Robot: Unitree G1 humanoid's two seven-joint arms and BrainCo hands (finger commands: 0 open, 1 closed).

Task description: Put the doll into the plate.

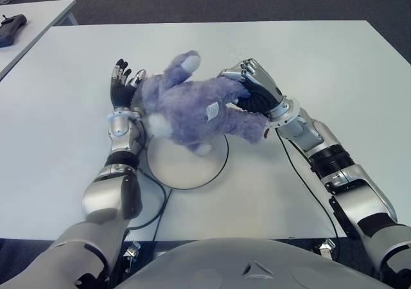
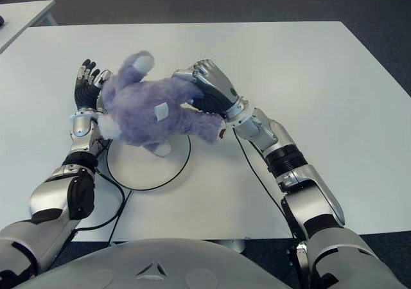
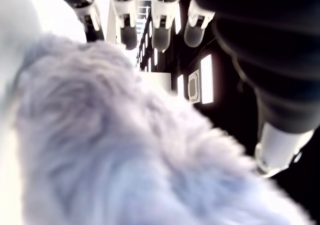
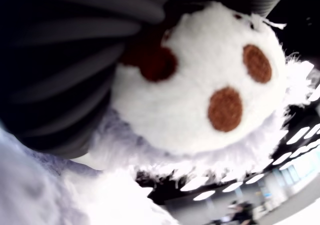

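A purple plush doll (image 1: 186, 103) with white paws hangs tilted over the far part of a round white plate (image 1: 186, 170) with a dark rim. My right hand (image 1: 253, 87) is on the doll's right side, fingers curled over its body and leg. The right wrist view shows the white paw with brown spots (image 4: 210, 95) pressed against the palm. On the doll's left, my left hand (image 1: 122, 83) stands upright with its palm against the fur. Its fingers (image 3: 125, 32) are straight and spread above the fur (image 3: 125, 150), not wrapped around it.
The white table (image 1: 321, 64) stretches wide to the right and far side. A black cable (image 1: 302, 180) runs along the right forearm toward the front edge. A second table at the far left carries a dark device (image 1: 11, 29).
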